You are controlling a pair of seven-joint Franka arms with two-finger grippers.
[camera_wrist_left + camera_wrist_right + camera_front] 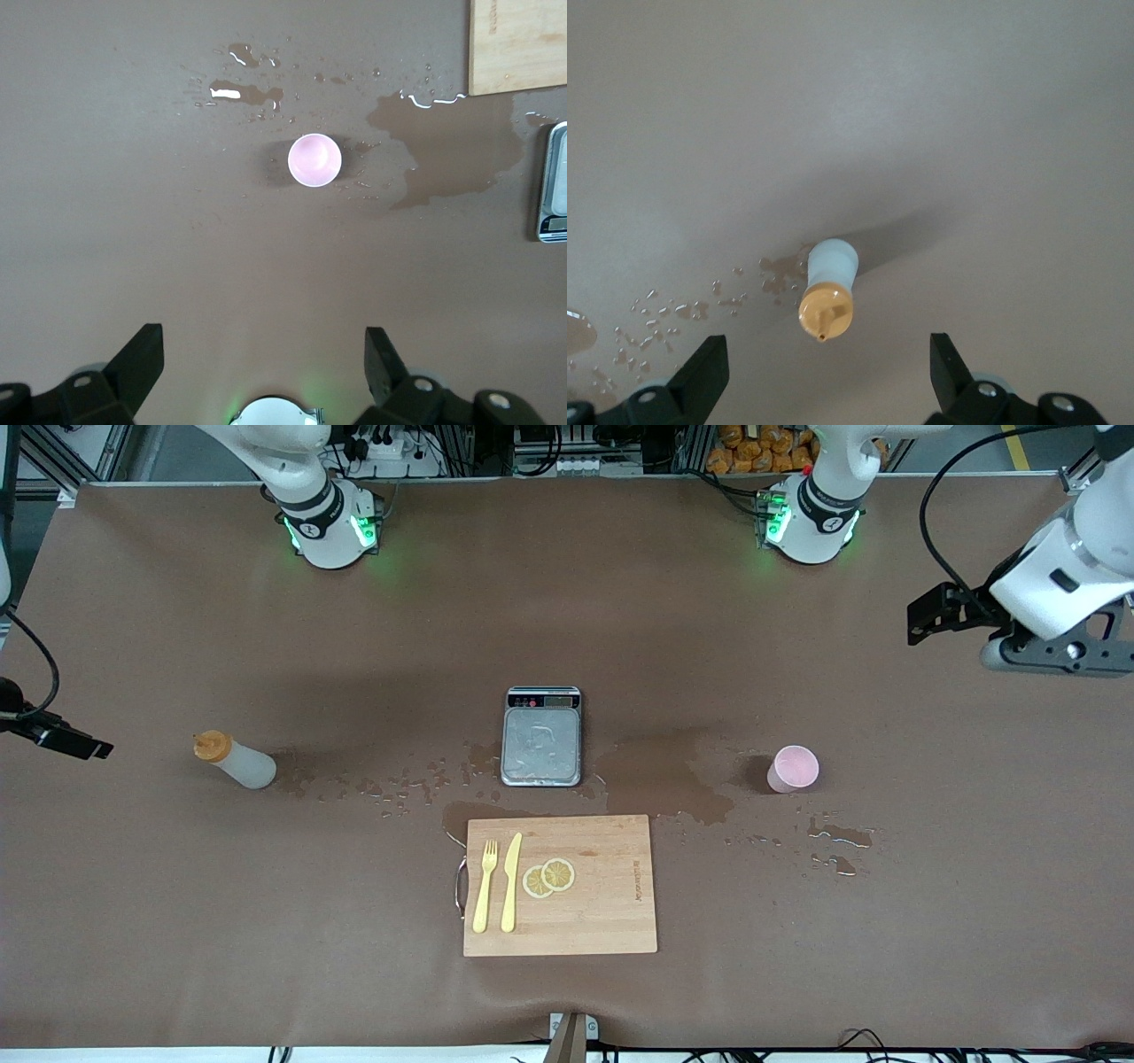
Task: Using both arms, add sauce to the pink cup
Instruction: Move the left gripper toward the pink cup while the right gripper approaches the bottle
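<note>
The sauce bottle (235, 760) stands upright toward the right arm's end of the table, orange cap on top. In the right wrist view it (827, 297) lies below my right gripper (826, 363), which is open, empty and high above it. The pink cup (792, 768) stands upright toward the left arm's end, beside a wet patch. In the left wrist view the cup (314, 160) looks empty, and my left gripper (264, 354) is open, empty and high over bare table. The left hand (1050, 651) shows at the front view's edge.
A steel scale (541, 735) sits mid-table between bottle and cup. A wooden cutting board (602, 912), nearer the front camera, carries a yellow fork (484, 886), a knife (510, 881) and lemon slices (548, 877). Water puddles and drops (673, 779) lie around the scale and cup.
</note>
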